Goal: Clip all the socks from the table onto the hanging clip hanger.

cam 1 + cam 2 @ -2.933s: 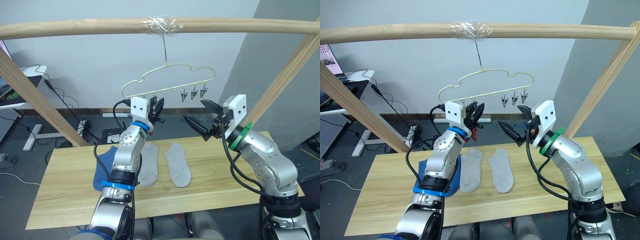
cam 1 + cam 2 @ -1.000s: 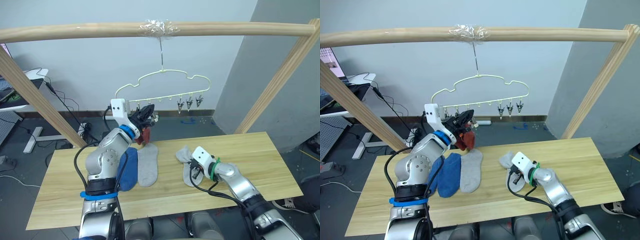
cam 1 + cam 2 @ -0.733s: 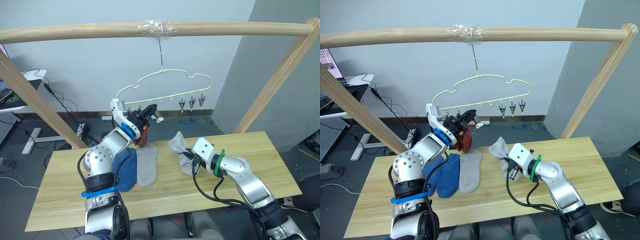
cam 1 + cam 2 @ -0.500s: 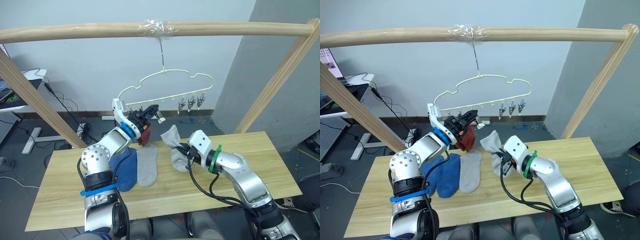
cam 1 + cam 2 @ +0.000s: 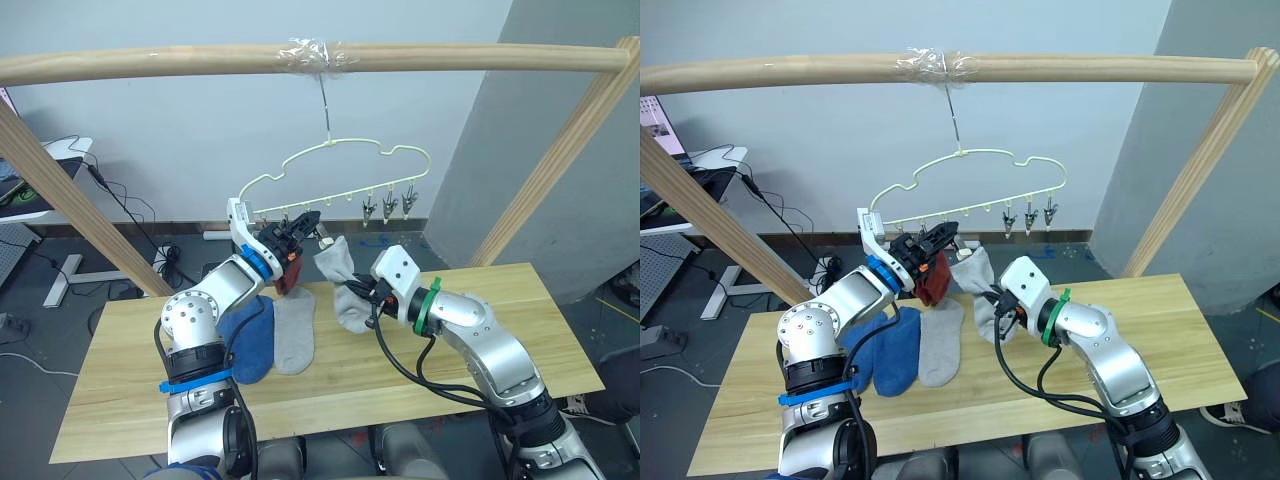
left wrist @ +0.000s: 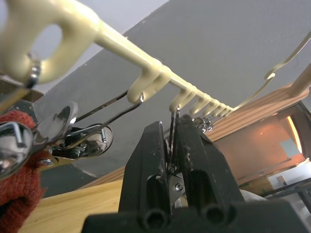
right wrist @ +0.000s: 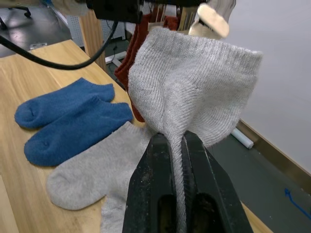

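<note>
table (image 5: 480, 330): two blue socks (image 5: 250, 335) and grey sock (image 5: 295, 335) lying left | clip hanger (image 5: 340, 175) hangs above | right gripper (image 7: 172, 145) clamped on lifted grey sock (image 5: 340, 285) | left gripper (image 6: 170, 145) pinching a hanger clip (image 6: 173, 127), red sock (image 5: 288, 275) hanging beside

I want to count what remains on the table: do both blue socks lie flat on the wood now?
Yes: in the right wrist view the two blue socks lie side by side on the table, beside a grey sock.
</note>
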You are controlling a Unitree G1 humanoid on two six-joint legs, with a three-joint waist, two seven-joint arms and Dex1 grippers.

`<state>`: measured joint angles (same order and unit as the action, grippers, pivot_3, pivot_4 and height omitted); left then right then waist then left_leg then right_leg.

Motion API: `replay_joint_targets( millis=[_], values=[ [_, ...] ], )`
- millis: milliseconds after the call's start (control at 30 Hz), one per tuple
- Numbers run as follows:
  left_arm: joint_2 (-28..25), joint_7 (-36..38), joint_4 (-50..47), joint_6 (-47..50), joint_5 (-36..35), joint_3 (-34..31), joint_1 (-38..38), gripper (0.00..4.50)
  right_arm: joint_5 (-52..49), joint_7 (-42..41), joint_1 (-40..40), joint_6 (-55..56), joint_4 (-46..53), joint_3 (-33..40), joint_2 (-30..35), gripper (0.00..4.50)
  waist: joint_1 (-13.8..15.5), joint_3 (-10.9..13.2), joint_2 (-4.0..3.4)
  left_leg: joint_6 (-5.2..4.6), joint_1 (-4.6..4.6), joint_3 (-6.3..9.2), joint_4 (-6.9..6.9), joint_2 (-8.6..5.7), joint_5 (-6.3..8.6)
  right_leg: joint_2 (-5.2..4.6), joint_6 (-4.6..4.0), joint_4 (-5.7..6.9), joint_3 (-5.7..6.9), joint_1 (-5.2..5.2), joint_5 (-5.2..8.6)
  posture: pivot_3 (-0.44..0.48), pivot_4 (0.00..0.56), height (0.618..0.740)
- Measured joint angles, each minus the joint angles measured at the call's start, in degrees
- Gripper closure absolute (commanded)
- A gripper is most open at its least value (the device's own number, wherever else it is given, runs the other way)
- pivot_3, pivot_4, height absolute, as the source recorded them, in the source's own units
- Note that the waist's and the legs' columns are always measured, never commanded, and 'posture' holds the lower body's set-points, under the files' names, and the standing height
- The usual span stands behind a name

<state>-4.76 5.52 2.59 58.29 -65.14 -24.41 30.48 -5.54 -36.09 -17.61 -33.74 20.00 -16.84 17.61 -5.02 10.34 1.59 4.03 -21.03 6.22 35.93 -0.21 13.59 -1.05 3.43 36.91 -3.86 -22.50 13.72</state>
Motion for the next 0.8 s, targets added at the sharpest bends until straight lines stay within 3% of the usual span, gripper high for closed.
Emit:
replay_joint_targets(
  millis=[800],
  values=[
    [-0.69, -1.06, -1.57, -0.04, -2.31, 1.46, -1.22, 4.5, -0.96, 0.71, -2.99, -0.78, -0.01, 0.06, -1.65, 4.47, 0.02, 0.0, 0.0, 0.02, -0.26, 0.01, -0.07, 0.0, 0.01, 0.0, 0.0, -0.03, 0.01, -0.27, 0.03, -0.058, 0.149, 0.74]
  ],
)
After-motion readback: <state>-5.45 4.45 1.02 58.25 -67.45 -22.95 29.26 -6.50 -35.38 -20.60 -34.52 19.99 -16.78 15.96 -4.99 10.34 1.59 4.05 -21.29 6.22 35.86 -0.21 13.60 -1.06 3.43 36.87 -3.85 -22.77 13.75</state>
